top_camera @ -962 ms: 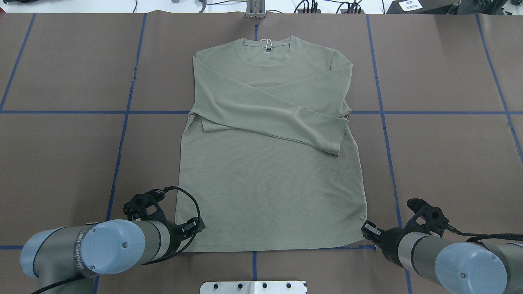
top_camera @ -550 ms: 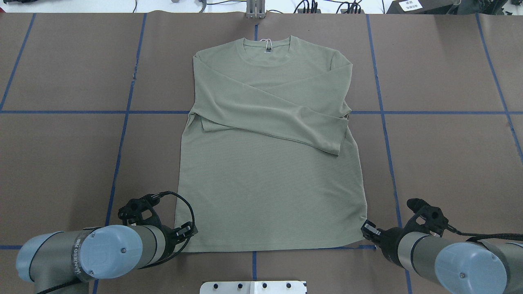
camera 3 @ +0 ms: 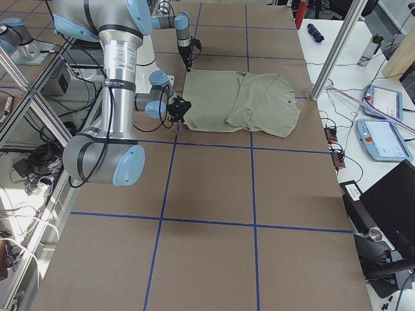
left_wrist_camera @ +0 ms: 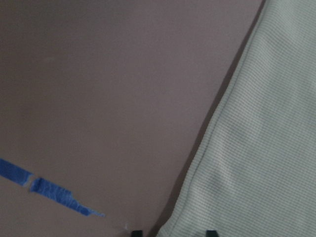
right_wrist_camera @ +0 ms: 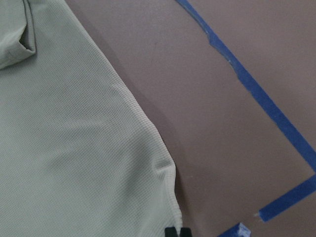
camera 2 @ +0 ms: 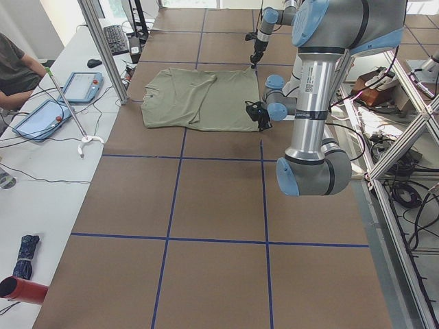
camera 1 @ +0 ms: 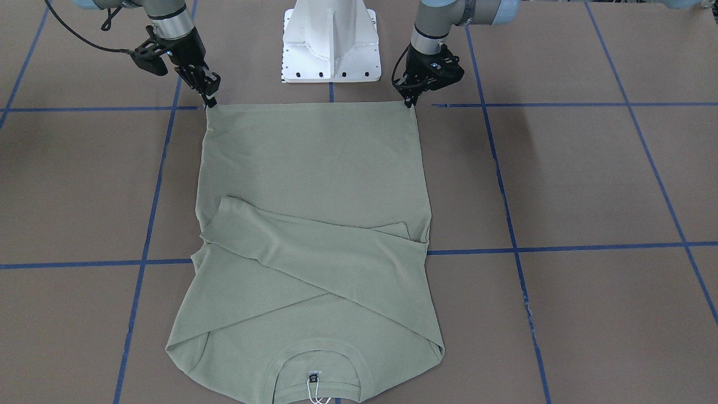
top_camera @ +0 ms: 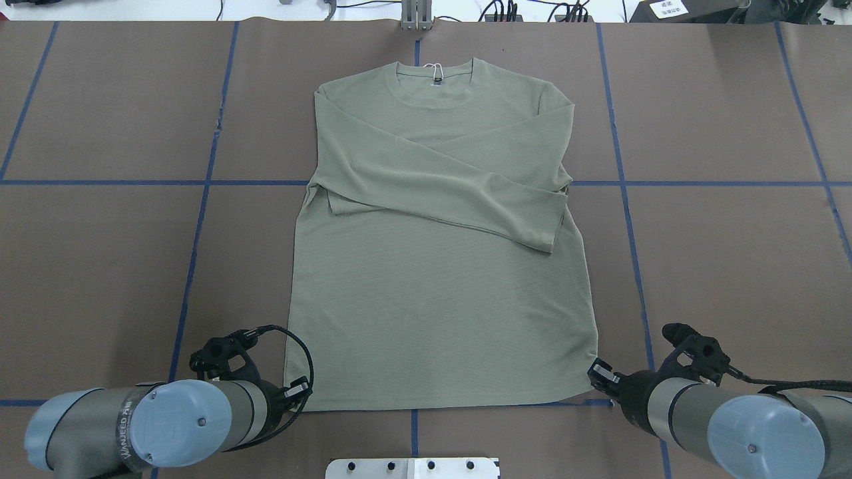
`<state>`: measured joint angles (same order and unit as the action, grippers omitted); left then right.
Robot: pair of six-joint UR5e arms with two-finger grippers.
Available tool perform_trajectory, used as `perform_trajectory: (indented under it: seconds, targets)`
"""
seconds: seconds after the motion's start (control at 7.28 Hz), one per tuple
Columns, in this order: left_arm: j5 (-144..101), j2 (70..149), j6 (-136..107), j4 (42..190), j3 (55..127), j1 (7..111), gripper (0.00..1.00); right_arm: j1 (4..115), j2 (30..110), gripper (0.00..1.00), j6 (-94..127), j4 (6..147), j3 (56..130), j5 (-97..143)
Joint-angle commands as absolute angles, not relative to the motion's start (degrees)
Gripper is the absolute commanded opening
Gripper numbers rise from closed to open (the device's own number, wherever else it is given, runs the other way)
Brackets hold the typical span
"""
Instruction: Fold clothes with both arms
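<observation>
Sage-green long-sleeved shirt [top_camera: 439, 299] lying flat at the middle of the brown desk [top_camera: 100, 266]. Its long axis runs straight away from the robot: hem at the near edge, ribbed neckline [top_camera: 436, 73] pointing to the far side, both sleeves crossed over the chest. Left tool [camera 1: 411, 101] at the hem's left corner; its fingertips [left_wrist_camera: 211, 232], cut off by the lower edge of the wrist view, stand apart with the corner of the cloth between them, gripping nothing. Right tool [camera 1: 211, 102] at the hem's right corner; its fingertips [right_wrist_camera: 171, 231], likewise cut off, are pressed nearly together on the hem edge, pinching the shirt. In the overhead view each wrist leaves most of its tool in sight. The neck label [camera 1: 315, 374] is too small to read; the string tag [camera 1: 317, 395] reaches the bottom edge of the front-facing view.
</observation>
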<state>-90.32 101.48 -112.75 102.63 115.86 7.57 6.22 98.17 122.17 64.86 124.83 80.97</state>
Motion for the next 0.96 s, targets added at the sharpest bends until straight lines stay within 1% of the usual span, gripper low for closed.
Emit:
perform_trajectory:
  seconds: [0.0, 0.14, 0.27, 0.55, 0.69, 0.82]
  targets:
    - [-90.79, 99.77, -113.03, 102.57, 120.20, 7.56, 0.00, 6.59, 98.35, 0.00, 122.17, 64.95, 127.33, 81.12]
    - [-92.10, 96.97, -115.29, 102.57, 125.89, 7.30, 0.00, 6.77, 99.05, 0.00, 122.17, 65.30, 129.44, 83.30]
    - [-91.94, 94.77, -118.88, 102.48, 129.51, 3.55, 0.00, 6.77, 100.27, 0.00, 122.08, 65.30, 130.68, 84.89]
    - [-91.85, 93.69, -122.68, 102.48, 133.66, 1.42, 0.00, 6.68, 106.58, 0.00, 121.82, 65.22, 138.39, 91.03]
    - [-92.02, 93.78, -123.22, 102.39, 136.29, 1.58, 0.00, 7.03, 107.66, 0.00, 121.90, 65.21, 140.34, 91.58]
    - [-92.11, 94.39, -122.09, 102.04, 137.54, 4.63, 0.00, 11.99, 107.40, 0.00, 120.86, 65.30, 140.19, 92.10]
